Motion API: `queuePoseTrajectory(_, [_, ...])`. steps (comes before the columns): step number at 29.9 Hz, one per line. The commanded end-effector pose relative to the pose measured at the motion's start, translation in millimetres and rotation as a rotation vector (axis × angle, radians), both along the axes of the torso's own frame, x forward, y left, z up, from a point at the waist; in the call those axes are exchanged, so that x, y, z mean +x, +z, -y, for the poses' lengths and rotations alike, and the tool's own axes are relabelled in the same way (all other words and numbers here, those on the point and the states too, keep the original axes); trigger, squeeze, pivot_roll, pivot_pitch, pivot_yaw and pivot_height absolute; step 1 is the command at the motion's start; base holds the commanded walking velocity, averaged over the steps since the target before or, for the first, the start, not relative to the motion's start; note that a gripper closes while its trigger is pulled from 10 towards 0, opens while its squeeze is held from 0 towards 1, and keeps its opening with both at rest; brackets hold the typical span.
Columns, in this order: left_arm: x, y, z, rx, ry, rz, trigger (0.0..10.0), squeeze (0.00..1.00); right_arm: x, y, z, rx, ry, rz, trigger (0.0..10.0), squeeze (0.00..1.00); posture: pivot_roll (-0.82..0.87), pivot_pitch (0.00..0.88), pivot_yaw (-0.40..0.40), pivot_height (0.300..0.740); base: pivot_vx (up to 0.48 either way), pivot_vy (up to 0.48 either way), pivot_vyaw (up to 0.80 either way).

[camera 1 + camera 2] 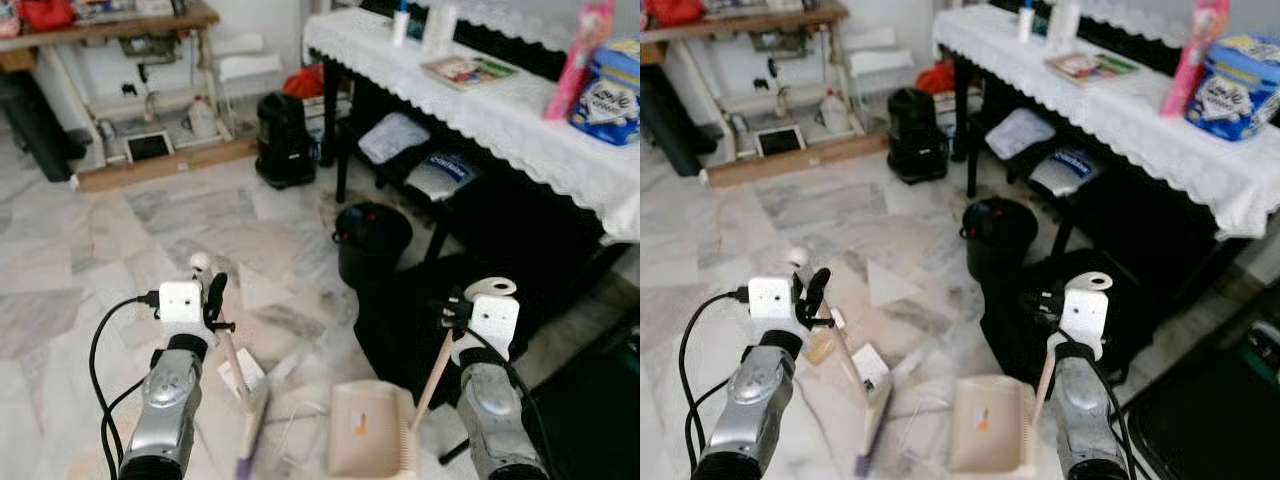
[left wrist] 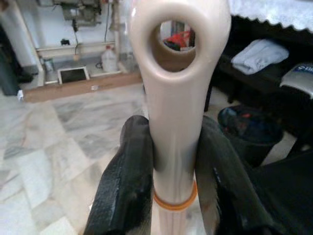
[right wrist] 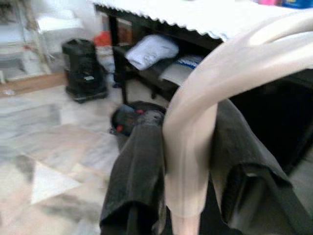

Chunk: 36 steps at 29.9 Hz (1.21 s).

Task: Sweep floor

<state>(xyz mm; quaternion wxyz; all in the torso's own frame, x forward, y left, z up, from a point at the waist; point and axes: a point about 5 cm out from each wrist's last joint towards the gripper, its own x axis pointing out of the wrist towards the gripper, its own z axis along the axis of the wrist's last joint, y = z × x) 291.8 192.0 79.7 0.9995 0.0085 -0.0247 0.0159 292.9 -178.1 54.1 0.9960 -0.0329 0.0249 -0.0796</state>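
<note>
While the left gripper (image 1: 212,300) is clamping its fingers tight on the brush (image 1: 244,412) handle and the right gripper (image 1: 458,312) is pinching the dustpan (image 1: 362,430) handle, both tools are sitting near the robot, the brush just left of the pan. Scraps (image 1: 871,363) are lying on the floor (image 1: 80,260) by the bristles. A good sweep is probably calling for low bristles, short strokes rightward and a pan lip pressing flat on the marble. The bin (image 1: 371,240) is waiting farther off.
</note>
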Motion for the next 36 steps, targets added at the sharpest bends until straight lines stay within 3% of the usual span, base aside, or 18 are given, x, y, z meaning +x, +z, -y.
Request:
queuePoseTrajectory(1, [5.8, 14.7, 5.7, 0.014, -0.021, 0.065, 10.0, 0.00, 1.8, 7.7, 8.5, -0.003, -0.025, 0.041, 10.0, 0.00, -0.04, 0.000, -0.010, 0.740, 0.259, 0.000, 0.00])
queuePoseTrajectory(27, [-2.0, 12.1, 3.0, 0.026, -0.036, 0.047, 10.0, 0.00, 0.1, -12.1, 5.7, -0.022, -0.016, -0.031, 10.0, 0.00, -0.02, 0.000, -0.002, 0.740, 0.030, 0.000, 0.00])
queuePoseTrajectory(36, [-6.7, 12.5, 0.1, 0.037, -0.050, 0.036, 10.0, 0.00, -4.6, -26.0, -3.7, -0.030, 0.013, -0.082, 10.0, 0.00, 0.00, 0.000, 0.006, 0.740, 0.000, 0.000, 0.00])
